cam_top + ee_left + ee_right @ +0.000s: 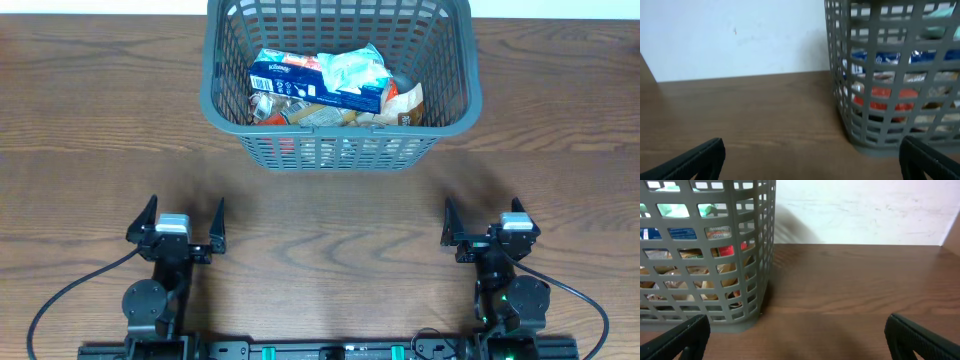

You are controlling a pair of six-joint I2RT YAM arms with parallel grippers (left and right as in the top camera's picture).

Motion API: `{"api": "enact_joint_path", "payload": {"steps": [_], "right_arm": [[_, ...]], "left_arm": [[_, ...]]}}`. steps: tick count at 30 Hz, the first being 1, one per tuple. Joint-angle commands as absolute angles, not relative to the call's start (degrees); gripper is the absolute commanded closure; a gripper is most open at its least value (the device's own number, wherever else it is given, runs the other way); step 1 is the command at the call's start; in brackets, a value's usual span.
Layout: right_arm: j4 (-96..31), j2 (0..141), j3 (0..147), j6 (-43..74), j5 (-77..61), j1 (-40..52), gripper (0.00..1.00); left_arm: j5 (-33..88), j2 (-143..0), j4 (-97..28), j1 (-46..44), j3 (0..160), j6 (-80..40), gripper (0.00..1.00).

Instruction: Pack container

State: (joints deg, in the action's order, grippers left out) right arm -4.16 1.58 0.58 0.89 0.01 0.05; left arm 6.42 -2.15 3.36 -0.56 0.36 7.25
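The container, a dark grey slotted basket point(452, 90), stands at the far middle of the wooden table. It holds several packets, among them a blue and white tissue pack point(290, 75) lying on top. The basket also shows at the right of the left wrist view point(840, 75) and at the left of the right wrist view point(760, 240). My left gripper point(176, 225) is open and empty near the front edge, well short of the basket. My right gripper point(492, 222) is open and empty at the front right.
A white wall point(730, 35) rises behind the table's far edge. Bare brown tabletop point(330, 215) lies between the basket and both grippers. Black cables point(60, 300) loop beside the arm bases at the front.
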Motion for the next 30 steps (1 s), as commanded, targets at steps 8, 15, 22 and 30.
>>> {"api": "enact_joint_path", "payload": {"steps": [8,15,22,30], "right_arm": [[-4.25,1.13,0.32,1.67,0.38,-0.51,0.01],[-4.25,1.13,0.32,1.67,0.38,-0.51,0.01],[-4.25,1.13,0.32,1.67,0.38,-0.51,0.01],[-4.25,1.13,0.32,1.67,0.38,-0.51,0.01]], "left_arm": [[5.74,-0.12,-3.64,-2.98,0.23,6.33,0.02],[5.34,-0.12,-3.64,-3.14,0.23,6.33,0.01],[2.7,-0.12,-3.79,-3.14,0.23,6.31,0.02],[3.62,-0.12,-3.81,-3.14,0.23,-5.21,0.02]]}}
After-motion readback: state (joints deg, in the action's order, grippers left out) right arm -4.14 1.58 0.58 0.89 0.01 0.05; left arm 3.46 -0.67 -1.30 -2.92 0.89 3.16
